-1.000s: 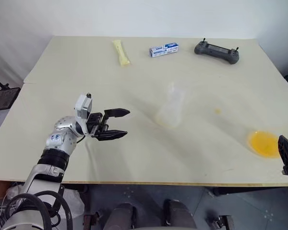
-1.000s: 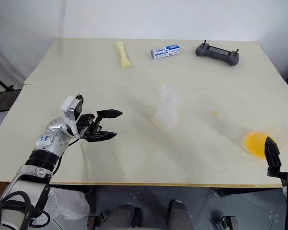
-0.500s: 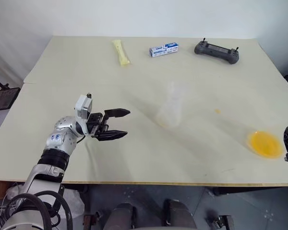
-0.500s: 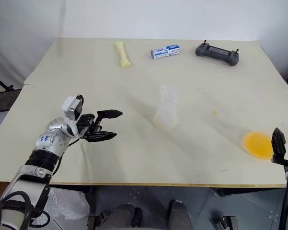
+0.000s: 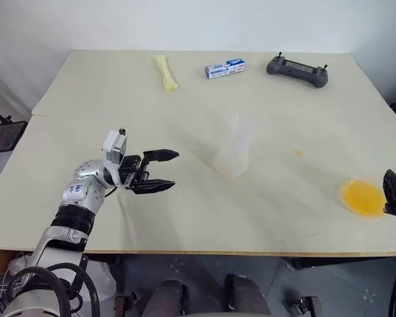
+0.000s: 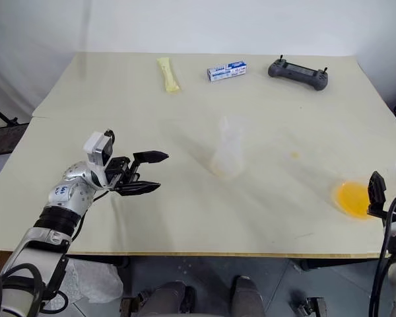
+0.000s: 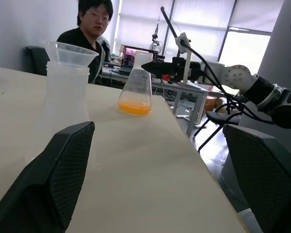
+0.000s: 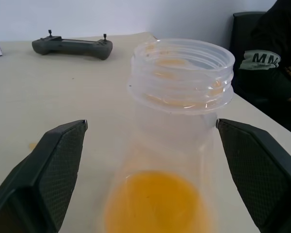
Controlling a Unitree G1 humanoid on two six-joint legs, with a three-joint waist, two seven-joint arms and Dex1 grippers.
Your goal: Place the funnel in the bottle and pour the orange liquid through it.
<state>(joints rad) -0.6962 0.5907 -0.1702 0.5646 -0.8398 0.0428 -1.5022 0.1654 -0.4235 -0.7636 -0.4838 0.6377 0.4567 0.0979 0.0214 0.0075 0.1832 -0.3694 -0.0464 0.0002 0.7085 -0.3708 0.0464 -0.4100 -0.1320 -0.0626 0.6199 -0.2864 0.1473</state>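
Counter [image 5: 119, 99] is pale beige and carries every item. The bottle [image 5: 234, 155] stands upright near the counter's middle, with the funnel [image 7: 70, 52] seated in its neck, as the left wrist view shows plainly. The orange liquid [image 5: 362, 197] sits in the base of a second clear flask [image 8: 177, 141] near the right front edge of the counter; this flask has an open, threaded mouth. A small orange spot [image 5: 299, 153] lies on the surface between the two vessels.

The left pincer [image 5: 157, 172] hangs above the counter's left front part, its two black fingers apart and pointing toward the bottle, well clear of it and holding nothing. The right pincer [image 8: 160, 184] is at the flask of orange liquid, its fingers spread wide to either side of it; no contact with the flask can be seen.

Along the far edge lie a pale yellow wrapped stick [image 5: 166, 72], a small blue and white box [image 5: 225, 68] and a dark handheld controller [image 5: 297, 70]. A person [image 7: 93, 29] in dark clothing sits beyond the counter.
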